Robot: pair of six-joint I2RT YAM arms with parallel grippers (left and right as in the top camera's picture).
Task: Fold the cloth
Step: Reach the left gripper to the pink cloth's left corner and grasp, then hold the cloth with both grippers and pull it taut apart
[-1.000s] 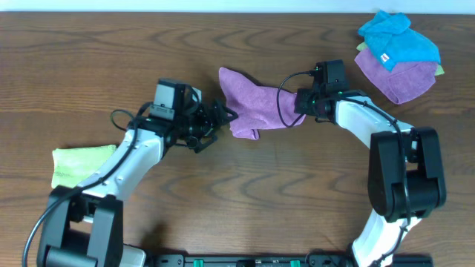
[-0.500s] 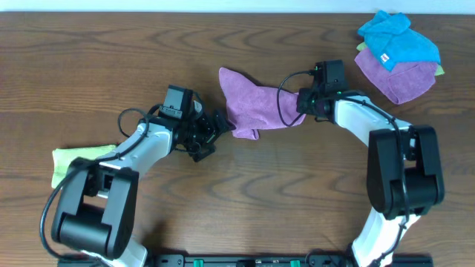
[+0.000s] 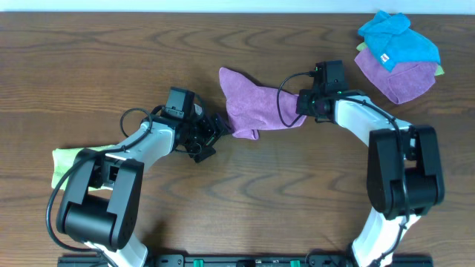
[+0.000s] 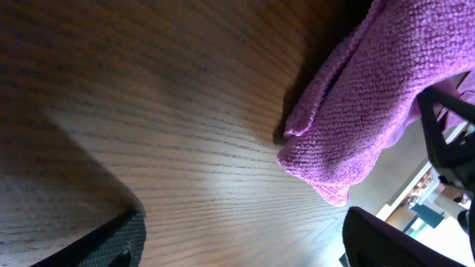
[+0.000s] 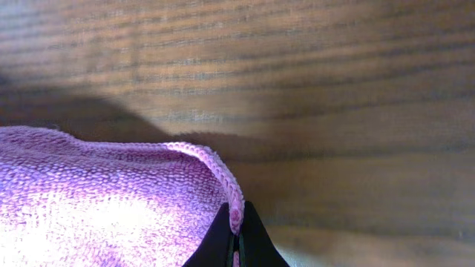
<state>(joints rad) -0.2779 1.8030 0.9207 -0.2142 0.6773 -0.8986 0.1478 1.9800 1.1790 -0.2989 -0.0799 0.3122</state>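
purple cloth (image 3: 256, 104) lies bunched mid-counter (image 3: 89, 67), between the two arms. right tool (image 3: 300, 104) is pinched tight on its right-side hem. left tool (image 3: 217, 127) is spread wide and empty, just beside the cloth's lower-left corner.

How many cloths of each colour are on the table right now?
Purple: 2, the cloth at centre and a purple cloth at far right.
Blue: 1, the blue cloth lying on that purple one.
Lime green: 2, a green cloth at left and a green edge peeking from under the blue.
Total: 5.
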